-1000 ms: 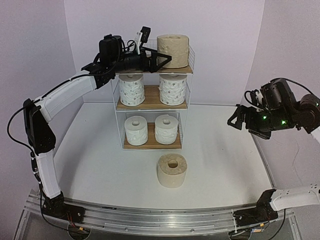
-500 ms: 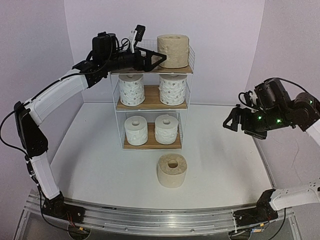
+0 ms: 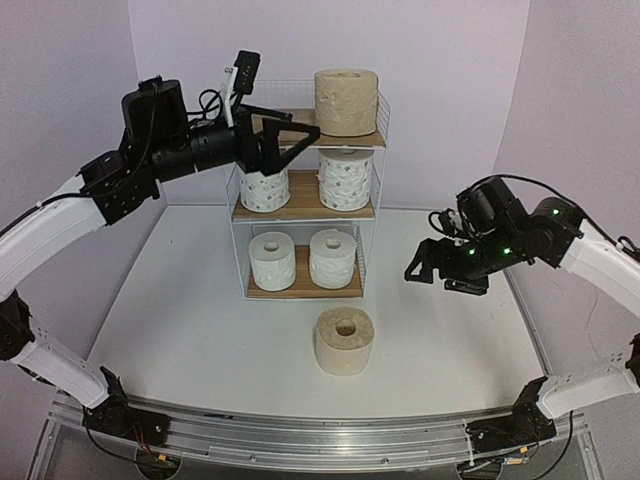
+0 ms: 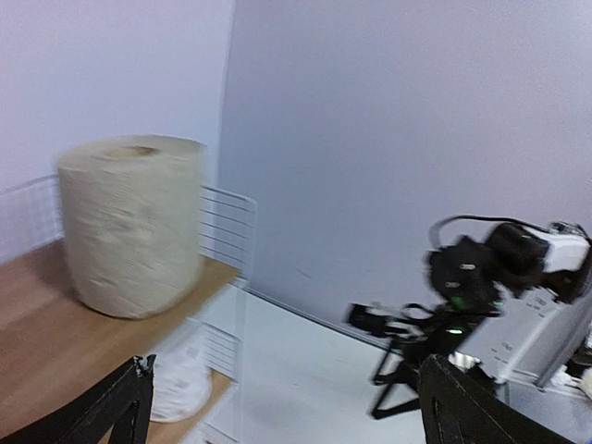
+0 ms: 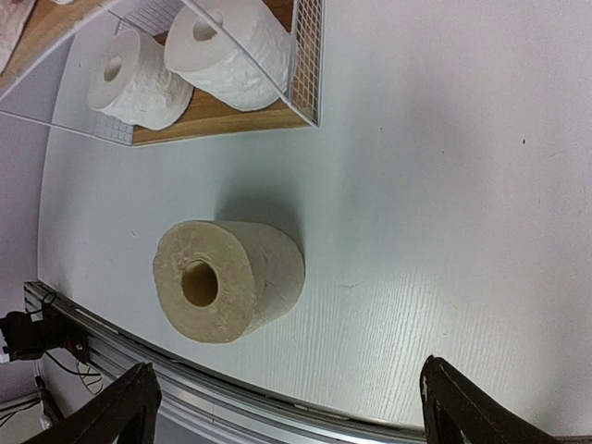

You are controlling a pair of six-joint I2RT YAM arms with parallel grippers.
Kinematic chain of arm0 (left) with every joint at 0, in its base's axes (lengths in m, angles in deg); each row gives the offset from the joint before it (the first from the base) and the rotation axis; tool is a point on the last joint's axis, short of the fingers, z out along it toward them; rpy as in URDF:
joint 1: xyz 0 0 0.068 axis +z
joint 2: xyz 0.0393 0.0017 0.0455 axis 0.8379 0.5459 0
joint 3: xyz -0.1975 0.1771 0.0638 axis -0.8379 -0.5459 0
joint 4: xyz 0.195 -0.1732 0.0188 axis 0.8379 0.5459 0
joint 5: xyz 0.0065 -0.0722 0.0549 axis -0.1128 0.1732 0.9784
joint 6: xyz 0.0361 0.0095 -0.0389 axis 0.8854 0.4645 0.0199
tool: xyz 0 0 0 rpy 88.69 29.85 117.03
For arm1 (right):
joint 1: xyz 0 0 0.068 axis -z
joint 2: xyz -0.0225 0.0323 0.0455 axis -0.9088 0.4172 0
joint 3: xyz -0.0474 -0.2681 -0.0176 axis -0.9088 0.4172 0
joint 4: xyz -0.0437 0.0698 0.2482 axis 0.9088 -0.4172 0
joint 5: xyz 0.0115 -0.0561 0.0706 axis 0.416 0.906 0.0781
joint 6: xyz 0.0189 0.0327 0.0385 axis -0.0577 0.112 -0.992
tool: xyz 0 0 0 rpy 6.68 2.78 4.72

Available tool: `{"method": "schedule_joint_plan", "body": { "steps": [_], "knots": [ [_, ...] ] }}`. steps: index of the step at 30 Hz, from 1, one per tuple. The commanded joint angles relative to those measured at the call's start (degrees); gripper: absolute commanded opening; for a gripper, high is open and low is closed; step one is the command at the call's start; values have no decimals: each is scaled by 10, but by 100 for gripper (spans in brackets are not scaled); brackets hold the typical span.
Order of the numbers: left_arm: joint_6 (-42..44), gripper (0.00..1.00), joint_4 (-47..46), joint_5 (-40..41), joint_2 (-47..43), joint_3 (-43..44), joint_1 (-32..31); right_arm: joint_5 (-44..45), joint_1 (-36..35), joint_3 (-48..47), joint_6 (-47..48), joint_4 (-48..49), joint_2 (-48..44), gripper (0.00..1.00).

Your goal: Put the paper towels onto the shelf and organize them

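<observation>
The shelf (image 3: 303, 207) stands at the back of the table. One beige roll (image 3: 346, 102) stands on its top tier, two dotted rolls (image 3: 265, 188) (image 3: 346, 180) on the middle tier and two white rolls (image 3: 272, 260) (image 3: 333, 258) on the bottom tier. A second beige roll (image 3: 345, 341) stands on the table in front of the shelf. My left gripper (image 3: 300, 138) is open and empty at the top tier's left end, apart from the beige roll (image 4: 129, 222). My right gripper (image 3: 420, 272) is open and empty, in the air right of the shelf and of the table roll (image 5: 227, 277).
The metal rail (image 3: 320, 440) runs along the table's near edge, close to the beige roll on the table. The top board (image 4: 55, 333) is bare left of its roll. The purple walls enclose the back and sides.
My left gripper has drawn back to the left, away from the beige roll on the top tier. My right gripper has moved left and lower, toward the table's middle.
</observation>
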State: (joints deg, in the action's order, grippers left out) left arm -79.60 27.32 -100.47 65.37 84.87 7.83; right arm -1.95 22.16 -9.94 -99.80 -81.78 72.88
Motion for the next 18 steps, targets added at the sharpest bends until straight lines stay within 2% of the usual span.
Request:
{"method": "schedule_joint_plan", "body": {
  "steps": [1,4,9,13,18],
  "knots": [
    [-33,100,-30,90,-70,-108,-80,-33,-4,41,-27,89,30,94],
    [-80,100,-54,111,-98,-205,-103,-47,-10,56,-31,110,57,91],
    [-142,99,-110,91,-138,-360,-116,-42,-38,72,-38,141,104,90],
    [-188,100,-51,150,-141,-419,-125,-14,-73,60,-34,151,151,90],
    [-207,100,-37,166,-177,-496,-128,-3,-97,45,-32,162,208,90]
  ]
}}
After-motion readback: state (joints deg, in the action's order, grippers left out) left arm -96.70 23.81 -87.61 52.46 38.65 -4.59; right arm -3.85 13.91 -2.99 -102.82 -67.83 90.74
